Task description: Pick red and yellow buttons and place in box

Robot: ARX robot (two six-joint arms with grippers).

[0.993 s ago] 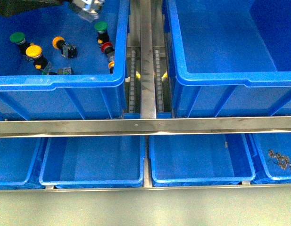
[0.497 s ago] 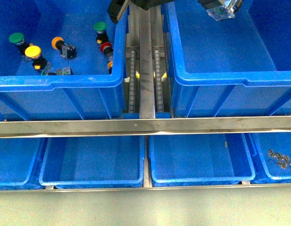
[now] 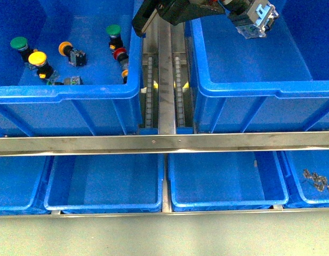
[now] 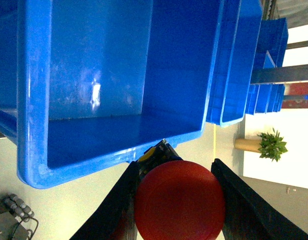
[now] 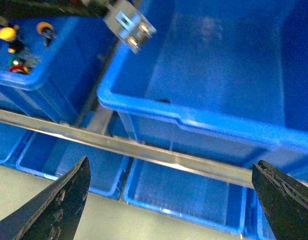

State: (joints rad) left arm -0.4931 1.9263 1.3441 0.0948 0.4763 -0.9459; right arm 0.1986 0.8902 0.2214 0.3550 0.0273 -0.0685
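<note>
Red button [image 4: 179, 200] in the left tool [image 4: 173, 166] cut off by the wrist picture's edge, its body hidden behind the cap, grey bits [image 3: 318, 180] in a lower tray [image 3: 308, 204] too small to be identified, another button [image 3: 125, 73] half hidden by a crate [image 3: 135, 53] wall

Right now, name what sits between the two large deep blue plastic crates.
Front view: a grey metal rail flanked by chain-like tracks; the dark left arm crosses above its far end.
</note>
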